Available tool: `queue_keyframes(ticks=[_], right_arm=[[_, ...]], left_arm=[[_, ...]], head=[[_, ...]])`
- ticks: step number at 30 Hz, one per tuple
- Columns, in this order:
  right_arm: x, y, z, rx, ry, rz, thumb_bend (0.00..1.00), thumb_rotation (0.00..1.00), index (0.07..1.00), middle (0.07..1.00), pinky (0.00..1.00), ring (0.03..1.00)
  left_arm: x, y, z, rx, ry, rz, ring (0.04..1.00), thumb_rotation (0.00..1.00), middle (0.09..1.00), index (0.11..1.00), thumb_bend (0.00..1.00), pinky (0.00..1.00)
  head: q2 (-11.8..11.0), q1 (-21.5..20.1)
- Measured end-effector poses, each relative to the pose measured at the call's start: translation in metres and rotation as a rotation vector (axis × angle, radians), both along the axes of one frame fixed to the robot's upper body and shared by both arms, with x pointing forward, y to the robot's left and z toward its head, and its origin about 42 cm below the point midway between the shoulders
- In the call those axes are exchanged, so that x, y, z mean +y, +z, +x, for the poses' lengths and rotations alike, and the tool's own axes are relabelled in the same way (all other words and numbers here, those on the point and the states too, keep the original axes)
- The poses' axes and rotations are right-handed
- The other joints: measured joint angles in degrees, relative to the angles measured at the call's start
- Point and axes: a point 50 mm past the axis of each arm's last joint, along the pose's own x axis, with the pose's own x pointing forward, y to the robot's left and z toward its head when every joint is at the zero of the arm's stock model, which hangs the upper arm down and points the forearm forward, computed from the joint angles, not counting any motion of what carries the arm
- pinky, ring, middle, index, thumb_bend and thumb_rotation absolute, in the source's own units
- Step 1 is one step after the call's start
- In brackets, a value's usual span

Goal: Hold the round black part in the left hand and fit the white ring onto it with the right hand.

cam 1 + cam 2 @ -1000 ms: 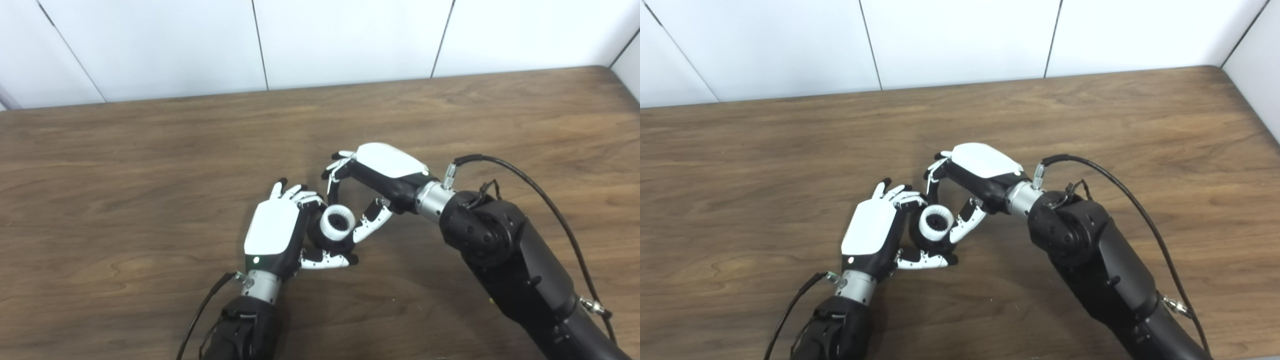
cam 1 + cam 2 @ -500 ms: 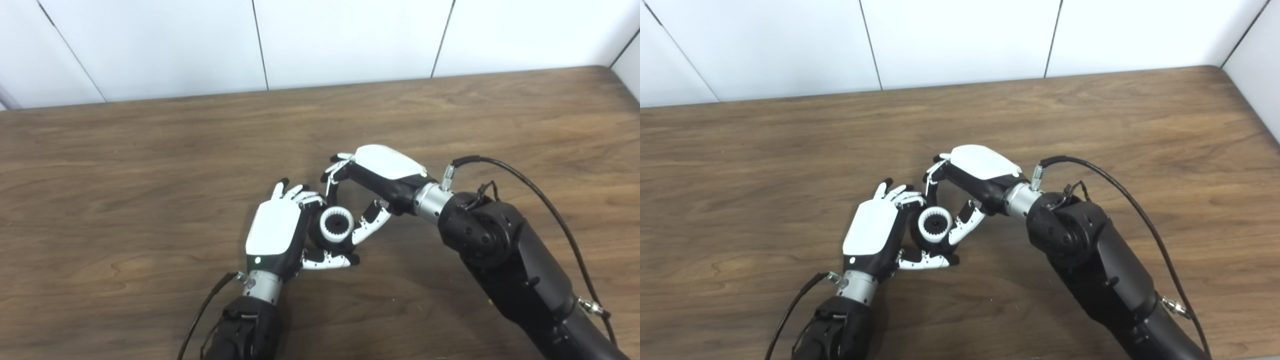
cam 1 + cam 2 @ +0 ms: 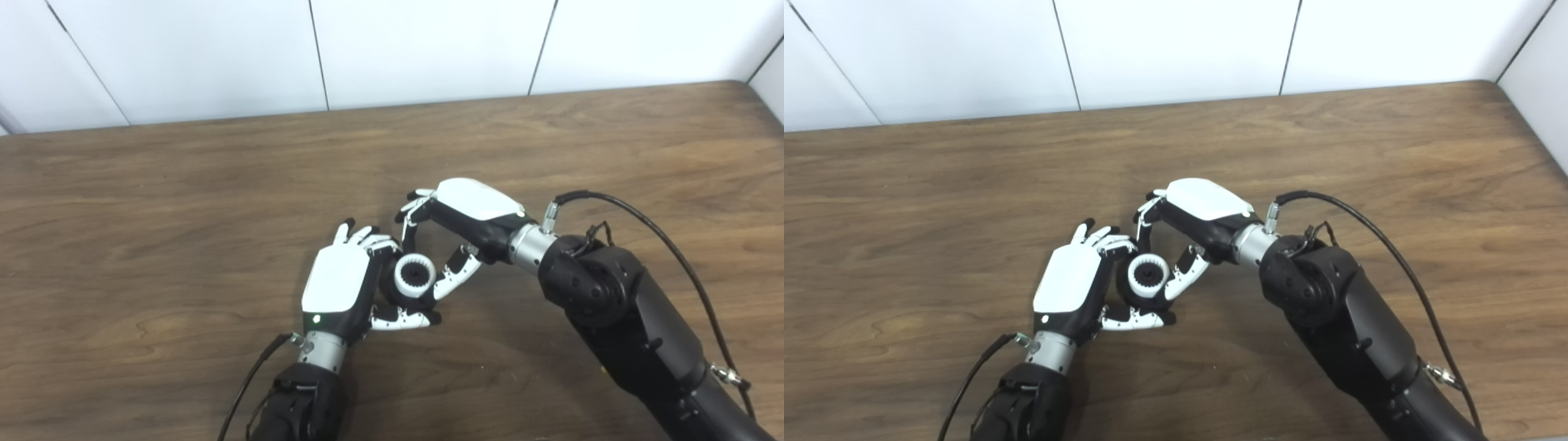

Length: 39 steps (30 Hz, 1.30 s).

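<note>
My left hand (image 3: pixel 337 285) is shut on the round black part (image 3: pixel 387 286) and holds it low over the table, near the middle. The white ring (image 3: pixel 400 277), toothed on its inside, sits on top of the black part, facing up. My right hand (image 3: pixel 456 226) reaches in from the right. Its thumb lies against the ring's right side and its fingers (image 3: pixel 407 223) curl down at the ring's far side. The underside of the black part is hidden by my left hand. The same grip shows in the right eye view (image 3: pixel 1135 277).
The brown wooden table (image 3: pixel 153 214) runs back to a white panelled wall (image 3: pixel 429 49). A black cable (image 3: pixel 643 217) loops off my right forearm. No other objects are in view.
The ring stood tilted a second ago and now lies flatter on the black part. Both hands have shifted only slightly.
</note>
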Motion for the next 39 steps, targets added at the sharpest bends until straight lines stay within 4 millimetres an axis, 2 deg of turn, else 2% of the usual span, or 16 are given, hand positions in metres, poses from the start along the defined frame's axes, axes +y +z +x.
queue_keyframes(ticks=[2, 5, 10, 26, 33, 38, 39], right_arm=[[-0.001, 0.0, 0.0, -0.001, -0.002, -0.005, 0.99, 0.29, 0.764, 0.877, 0.87, 0.942], [-0.002, 0.0, 0.0, -0.005, -0.007, -0.017, 1.0, 0.3, 0.845, 0.93, 0.89, 0.973], [-0.003, 0.001, 0.0, -0.004, -0.012, -0.026, 1.0, 0.3, 0.891, 0.962, 0.9, 0.992], [-0.011, 0.005, 0.002, -0.01, -0.032, -0.031, 1.0, 0.38, 0.946, 0.998, 0.93, 1.0], [-0.016, 0.026, -0.002, -0.019, -0.027, -0.036, 1.0, 0.4, 0.974, 1.0, 0.96, 1.0], [-0.025, 0.032, -0.001, -0.011, -0.042, -0.044, 1.0, 0.41, 0.987, 1.0, 0.97, 1.0], [-0.028, 0.033, -0.001, -0.013, -0.046, -0.048, 1.0, 0.43, 0.982, 1.0, 0.97, 1.0]], left_arm=[[0.0, 0.0, 0.0, 0.0, 0.0, 0.0, 0.877, 0.06, 0.751, 0.481, 0.52, 1.0], [0.0, 0.0, 0.0, 0.0, 0.0, 0.0, 0.878, 0.06, 0.751, 0.482, 0.52, 1.0], [-0.001, 0.001, 0.001, 0.0, -0.002, 0.0, 0.875, 0.06, 0.749, 0.481, 0.53, 1.0], [-0.001, 0.001, 0.001, 0.001, -0.002, 0.0, 0.877, 0.06, 0.749, 0.481, 0.53, 1.0], [0.001, 0.001, 0.003, 0.006, -0.004, -0.001, 0.864, 0.06, 0.749, 0.485, 0.52, 1.0], [0.005, 0.0, 0.005, 0.016, -0.008, 0.001, 0.862, 0.07, 0.762, 0.494, 0.52, 1.0], [0.006, 0.0, 0.006, 0.019, -0.012, 0.006, 0.86, 0.14, 0.772, 0.648, 0.75, 1.0]], head=[[0.0, 0.0], [-0.09, -0.09], [-0.09, -0.09], [-0.35, -0.09], [-0.88, -0.97], [-0.97, -1.32], [-0.97, -1.32]])
